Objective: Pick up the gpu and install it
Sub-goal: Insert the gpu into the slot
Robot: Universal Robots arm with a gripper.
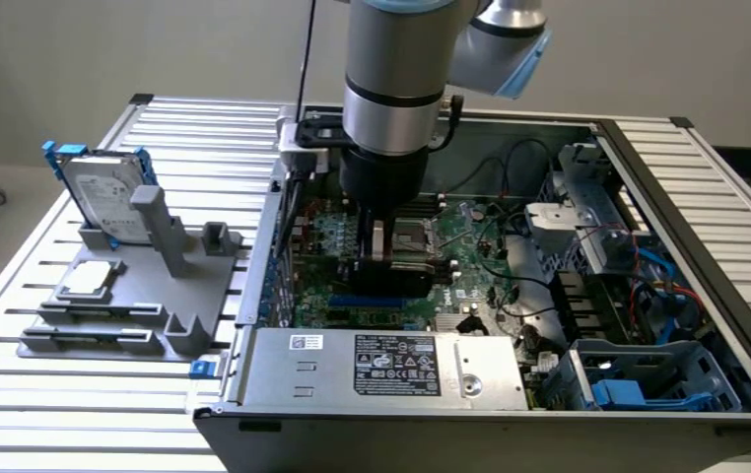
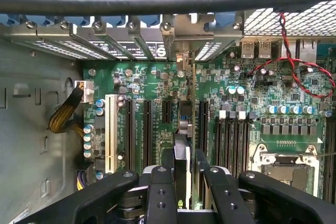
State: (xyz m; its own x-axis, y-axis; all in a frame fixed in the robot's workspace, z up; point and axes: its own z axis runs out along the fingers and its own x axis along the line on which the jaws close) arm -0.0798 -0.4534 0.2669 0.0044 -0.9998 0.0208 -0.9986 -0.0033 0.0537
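I hang inside the open case, low over the motherboard, and my gripper pinches the gpu between its two fingers, one on each flat face. The card stands on edge straight below me, thin edge up. Its long axis runs away from my jaws toward the rear wall with the slot covers, parallel to the black slots. It sits between the short slot and the long one beside the memory sockets. In the exterior view the gpu is down close to the board, but I cannot tell whether its lower edge has entered a slot.
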